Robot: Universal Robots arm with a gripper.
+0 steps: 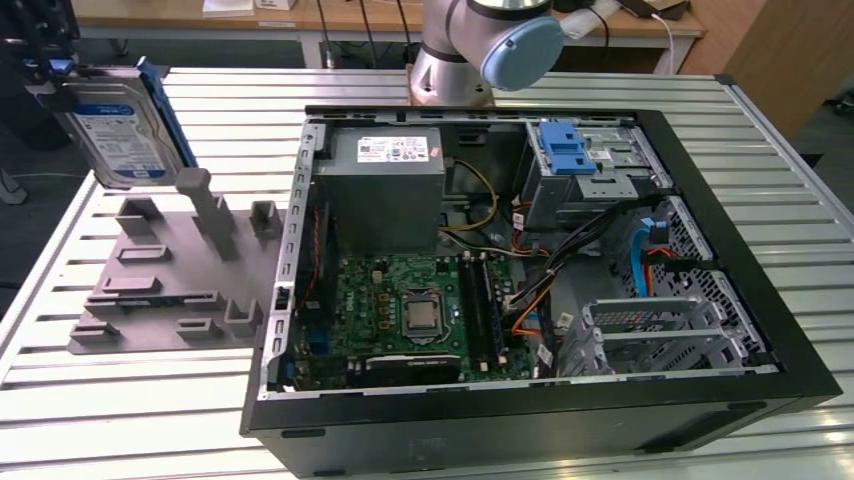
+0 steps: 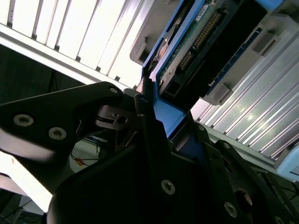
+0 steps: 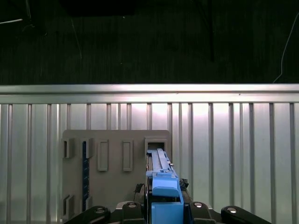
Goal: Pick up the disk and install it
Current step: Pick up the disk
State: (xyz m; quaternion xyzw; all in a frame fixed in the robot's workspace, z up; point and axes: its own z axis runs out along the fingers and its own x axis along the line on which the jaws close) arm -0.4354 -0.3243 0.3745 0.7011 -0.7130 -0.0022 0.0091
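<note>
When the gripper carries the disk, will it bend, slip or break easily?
The disk is likely stiff: a flat metal body in a blue frame. It may slip a little, since the gripper clamps only one smooth plastic edge. Probably fragile: its bare circuit board shows in the second wrist view.

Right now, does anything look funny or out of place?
The disk hangs in the air on edge, clamped in the claw, above the grey holder. Nothing looks spilled or broken.
</note>
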